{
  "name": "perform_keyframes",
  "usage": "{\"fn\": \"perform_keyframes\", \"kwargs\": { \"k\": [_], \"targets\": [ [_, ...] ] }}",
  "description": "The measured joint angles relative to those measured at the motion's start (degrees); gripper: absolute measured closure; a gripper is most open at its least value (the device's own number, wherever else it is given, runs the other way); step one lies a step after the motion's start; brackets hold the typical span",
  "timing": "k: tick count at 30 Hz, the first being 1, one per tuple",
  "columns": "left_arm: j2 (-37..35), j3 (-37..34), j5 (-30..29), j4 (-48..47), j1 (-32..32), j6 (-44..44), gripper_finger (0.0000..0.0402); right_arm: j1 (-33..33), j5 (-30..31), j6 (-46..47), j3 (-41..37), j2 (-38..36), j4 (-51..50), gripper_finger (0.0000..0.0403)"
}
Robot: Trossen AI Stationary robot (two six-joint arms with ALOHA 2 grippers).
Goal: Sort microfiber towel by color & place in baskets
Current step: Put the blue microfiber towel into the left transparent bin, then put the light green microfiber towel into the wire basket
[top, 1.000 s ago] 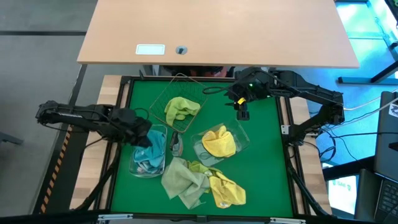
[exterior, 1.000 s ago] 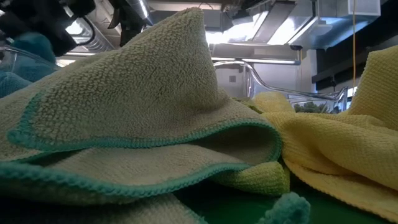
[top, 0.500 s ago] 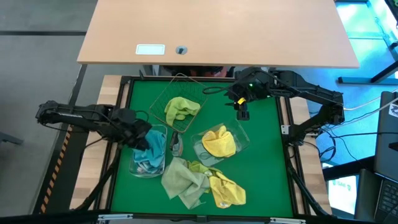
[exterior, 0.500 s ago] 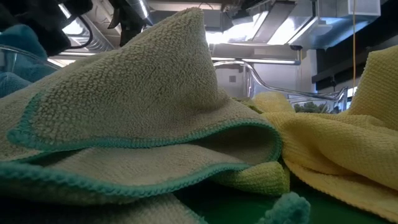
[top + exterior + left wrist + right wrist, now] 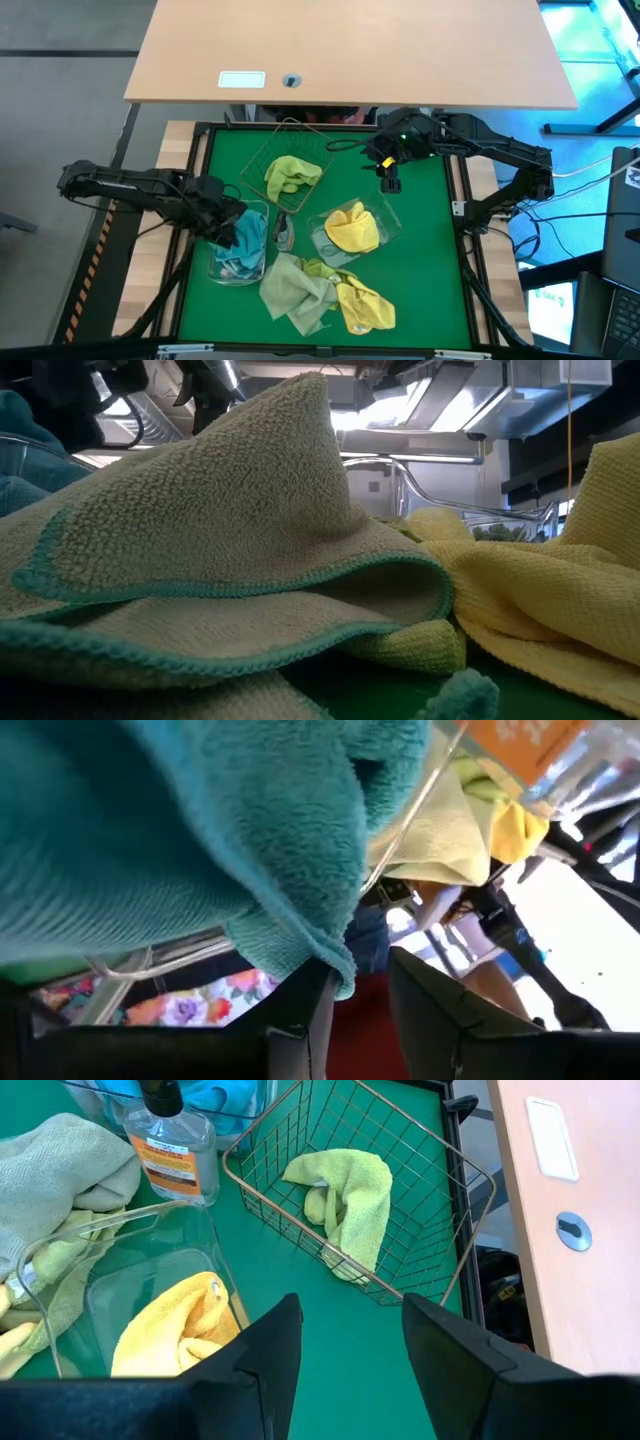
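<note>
Here the left hand [image 5: 228, 222] pinches a teal towel [image 5: 246, 233] over the clear basket [image 5: 238, 262] near the counter's [image 5: 430, 270] left edge. The right hand [image 5: 389, 183] hovers spread near the far right corner, beside the wire basket [image 5: 290, 163].

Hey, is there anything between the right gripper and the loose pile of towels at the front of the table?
Yes. The clear tub holding a yellow towel sits between the open right gripper and the loose pile, so a straight path crosses it.
</note>
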Motion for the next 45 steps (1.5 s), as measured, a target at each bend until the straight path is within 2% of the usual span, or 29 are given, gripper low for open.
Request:
{"fn": "perform_keyframes", "kwargs": {
  "k": [2, 4, 7, 10, 13, 21, 26, 31, 34, 38, 41, 45],
  "targets": [
    [1.3, 0.0, -0.4, 2.5, 0.0, 2.4, 0.031, 0.0, 0.0, 0.0, 0.0, 0.0, 0.0, 0.023],
    [2.4, 0.0, -3.3, 6.6, 0.0, 4.3, 0.031, 0.0, 0.0, 0.0, 0.0, 0.0, 0.0, 0.023],
    [3.0, 0.0, -11.1, 12.4, 0.0, 8.1, 0.031, 0.0, 0.0, 0.0, 0.0, 0.0, 0.0, 0.023],
    [3.0, 0.0, -17.3, 13.0, -0.1, 11.0, 0.031, 0.0, 0.0, 0.0, 0.0, 0.0, 0.0, 0.023],
    [3.0, 0.0, -17.5, 12.8, -0.6, 11.2, 0.031, 0.0, 0.0, 0.0, 0.0, 0.0, 0.0, 0.023],
    [4.0, 0.7, -13.1, 11.9, -2.7, 7.7, 0.0323, 0.0, 0.0, 0.0, 0.0, 0.0, 0.0, 0.023],
    [4.8, 7.5, -14.8, 5.7, -4.7, 7.1, 0.0334, 0.0, 0.0, 0.0, 0.0, 0.0, 0.0, 0.023],
    [7.8, 17.4, -21.8, -10.2, -6.4, 9.7, 0.0341, 0.0, 0.0, 0.0, 0.0, 0.0, 0.0, 0.023],
    [10.5, 20.7, -24.8, -17.6, -7.3, 12.4, 0.0342, 0.0, 0.0, 0.0, 0.0, 0.0, 0.0, 0.023],
    [13.4, 21.5, -25.3, -23.1, -7.8, 16.7, 0.0343, 0.0, 0.0, 0.0, 0.0, 0.0, 0.0, 0.023],
    [15.1, 21.2, -25.8, -23.7, -8.4, 20.9, 0.0343, 0.0, 0.0, 0.0, 0.0, 0.0, 0.0, 0.023],
    [17.1, 21.0, -26.1, -23.6, -8.8, 21.6, 0.0343, 0.0, 0.0, 0.0, 0.0, 0.0, 0.0, 0.023]
  ]
}}
